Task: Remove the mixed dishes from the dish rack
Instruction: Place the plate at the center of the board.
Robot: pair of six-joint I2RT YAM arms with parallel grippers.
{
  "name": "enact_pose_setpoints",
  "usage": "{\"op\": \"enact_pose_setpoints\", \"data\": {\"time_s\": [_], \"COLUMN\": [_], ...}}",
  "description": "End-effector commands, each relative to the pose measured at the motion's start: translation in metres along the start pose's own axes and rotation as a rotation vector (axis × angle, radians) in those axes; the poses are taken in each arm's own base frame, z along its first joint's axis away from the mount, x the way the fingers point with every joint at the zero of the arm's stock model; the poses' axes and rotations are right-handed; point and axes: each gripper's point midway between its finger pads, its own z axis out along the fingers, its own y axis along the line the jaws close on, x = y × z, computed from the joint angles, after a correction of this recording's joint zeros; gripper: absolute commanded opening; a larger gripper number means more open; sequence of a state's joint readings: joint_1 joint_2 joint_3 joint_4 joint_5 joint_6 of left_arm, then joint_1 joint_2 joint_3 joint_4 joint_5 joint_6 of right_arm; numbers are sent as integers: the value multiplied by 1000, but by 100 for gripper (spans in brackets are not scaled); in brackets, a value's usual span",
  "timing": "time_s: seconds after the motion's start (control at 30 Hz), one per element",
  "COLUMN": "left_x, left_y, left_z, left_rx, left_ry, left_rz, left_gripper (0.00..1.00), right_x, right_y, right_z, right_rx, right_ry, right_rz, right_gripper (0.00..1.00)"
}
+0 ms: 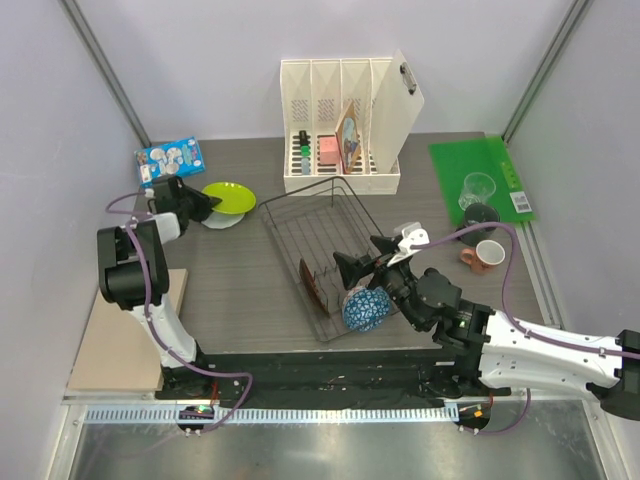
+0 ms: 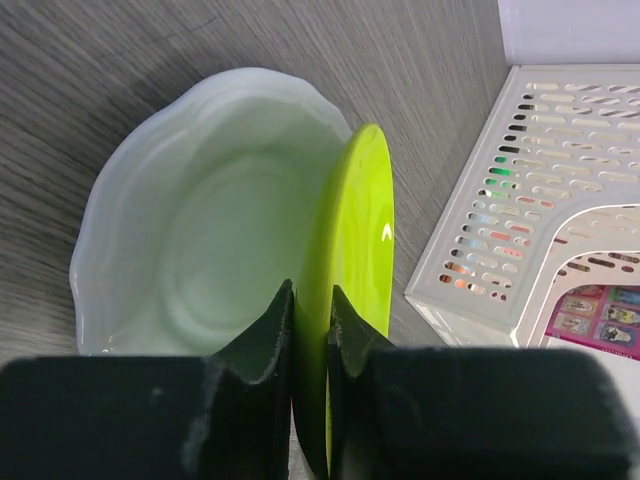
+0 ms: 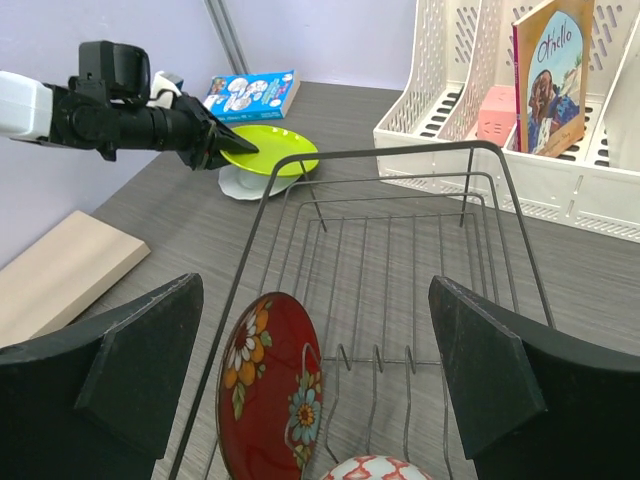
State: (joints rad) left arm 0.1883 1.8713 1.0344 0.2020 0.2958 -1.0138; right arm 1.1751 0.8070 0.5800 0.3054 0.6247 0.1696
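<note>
My left gripper [image 1: 205, 203] is shut on the rim of the lime-green plate [image 1: 229, 196], holding it over the white plate [image 1: 221, 220] at the table's back left; the left wrist view shows the green plate [image 2: 352, 250] edge-on between my fingers above the white plate [image 2: 200, 230]. My right gripper [image 1: 358, 264] is open and empty above the near end of the dish rack [image 1: 320, 215]. The red floral plate [image 3: 270, 385] stands upright in the rack [image 3: 400, 250], with the blue patterned bowl [image 1: 366, 309] beside it. The clear glass [image 1: 478, 188], dark grey mug [image 1: 483, 217] and pink mug [image 1: 487, 256] stand at the right.
A cream slotted file holder [image 1: 345, 125] with small items stands behind the rack. A green mat [image 1: 500, 165] lies back right, a blue packet [image 1: 170, 158] back left, and a wooden board [image 1: 125, 335] at the near left.
</note>
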Motion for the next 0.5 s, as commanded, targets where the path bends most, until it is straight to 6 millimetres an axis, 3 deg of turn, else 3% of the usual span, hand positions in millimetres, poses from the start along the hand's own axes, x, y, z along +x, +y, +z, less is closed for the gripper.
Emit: {"op": "enact_pose_setpoints", "data": {"time_s": [0.0,0.03,0.13,0.47], "left_x": [-14,-15,-15,-24], "left_y": [-6,-7,-7,2], "left_z": [-2,-3,-8,-49], "left_rx": [-11,-12,-38,-177], "left_ry": [-24,-19,-17,-83], "left_rz": [41,47,39,43], "left_gripper": [21,37,53,66], "right_x": [-20,-20,-20,-17], "right_y": [8,8,8,4], "right_z": [6,7,7,6], "right_rx": [-12,-14,-12,-2], "right_ry": [-36,-35,-35,-29], "right_rz": [46,45,44,43], "right_gripper": [100,100,100,100]}}
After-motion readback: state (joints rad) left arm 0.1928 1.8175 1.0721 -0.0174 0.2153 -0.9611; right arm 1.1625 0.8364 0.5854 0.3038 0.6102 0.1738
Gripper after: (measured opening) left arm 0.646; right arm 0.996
